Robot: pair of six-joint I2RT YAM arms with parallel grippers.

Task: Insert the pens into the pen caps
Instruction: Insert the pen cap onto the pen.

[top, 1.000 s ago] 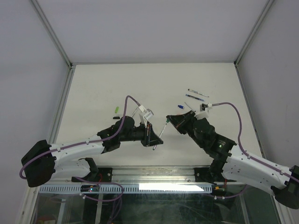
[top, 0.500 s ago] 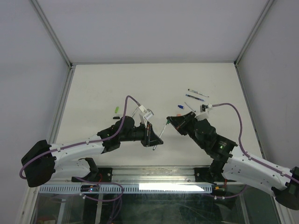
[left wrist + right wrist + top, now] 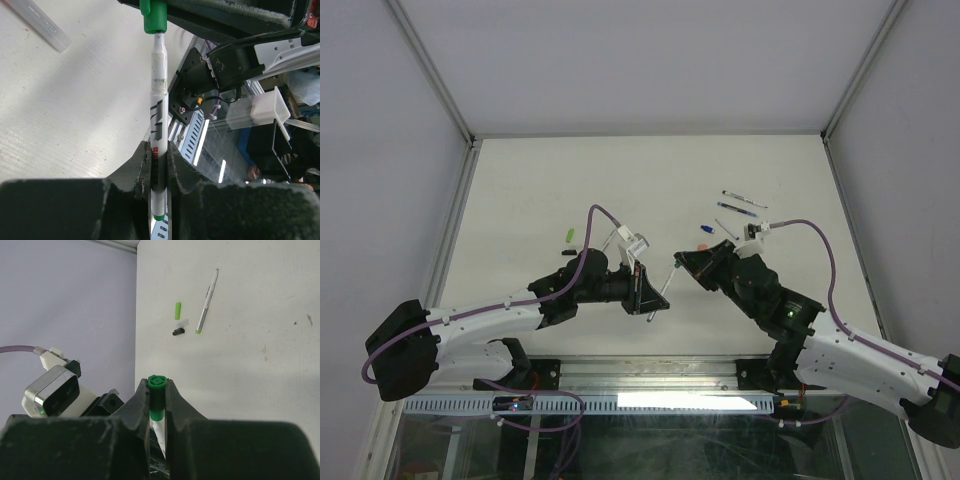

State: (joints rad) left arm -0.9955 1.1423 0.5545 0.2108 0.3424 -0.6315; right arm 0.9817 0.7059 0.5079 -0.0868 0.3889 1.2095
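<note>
A: Hands?

B: Left hand (image 3: pixel 159 150) is closed on the barrel of the white pen (image 3: pixel 158 95). It grips well down from the green cap (image 3: pixel 152 17), so a long free length can be steered. Right hand (image 3: pixel 157 399) is clamped on the green cap, whose open end faces the pen.

A: Pen against green cap?

B: The nib end is at the cap's mouth and in line with it, with the narrow neck showing just below. I judge it entered, not seated. Both are held off the bench (image 3: pixel 620 170).

A: Why both held in the air?

B: Each hand fixes one part, so the two axes can be matched. What remains is a straight push. If the pen tilts, it may jam or slide through the fingers.

A: Remainder?

B: In the top view, a lime green cap (image 3: pixel 569 234) lies well left of the green cap. An orange cap (image 3: pixel 704 246) lies near its right. Dark pens (image 3: pixel 742 198) lie farther right, uncapped
</note>
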